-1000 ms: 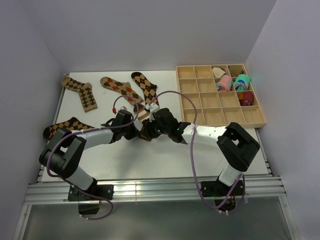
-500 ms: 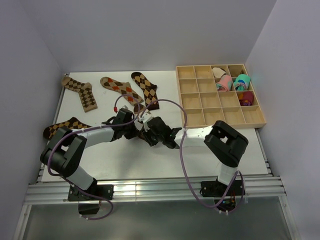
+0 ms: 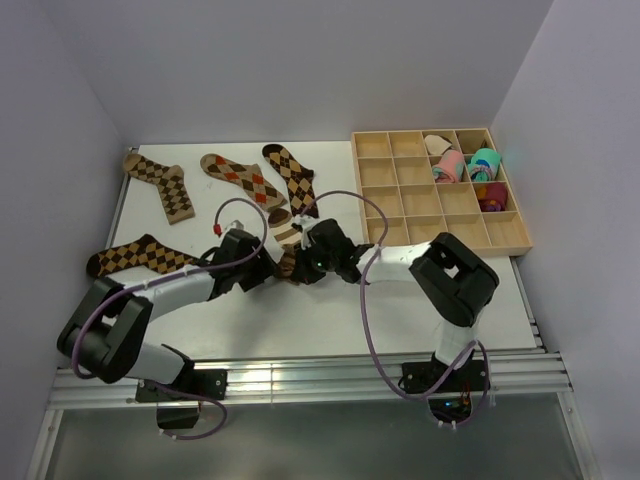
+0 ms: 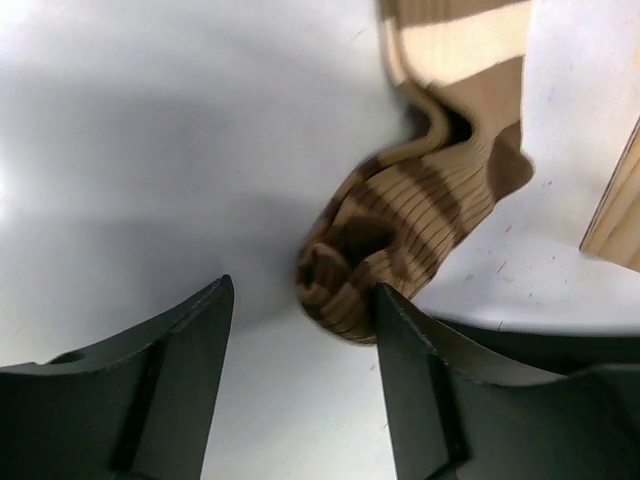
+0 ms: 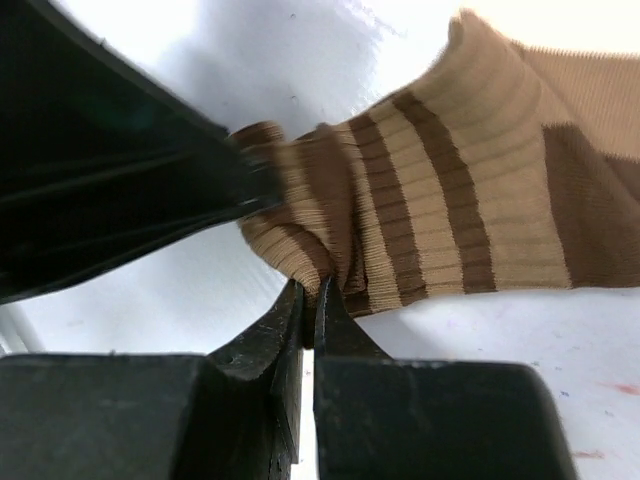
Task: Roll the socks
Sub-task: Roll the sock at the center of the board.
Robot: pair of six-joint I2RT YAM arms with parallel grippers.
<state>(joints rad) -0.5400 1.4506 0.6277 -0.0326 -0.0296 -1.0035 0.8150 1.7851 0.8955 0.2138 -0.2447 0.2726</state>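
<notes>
The brown-and-cream striped sock (image 3: 288, 238) lies mid-table, its near end bunched into a partial roll (image 4: 345, 270). My left gripper (image 3: 272, 268) (image 4: 305, 290) is open, and the rolled end sits just beyond its fingertips, against the right finger (image 4: 420, 360). My right gripper (image 3: 303, 262) (image 5: 312, 292) is shut on a fold of the striped sock (image 5: 440, 200) at its rolled end. The left finger (image 5: 120, 180) is pressed close on the other side. Several argyle socks lie flat: one (image 3: 160, 183), another (image 3: 240, 178), a third (image 3: 292, 178) and one at the left edge (image 3: 135, 255).
A wooden compartment tray (image 3: 418, 200) stands at the back right, with pink and teal rolled bundles (image 3: 465, 165) in its far cells. Its corner (image 4: 615, 215) shows close to the sock. Both arms meet at mid-table with cables looping above them.
My left gripper has opened and let go of the striped sock's rolled end. My right gripper has closed from open onto that same end.
</notes>
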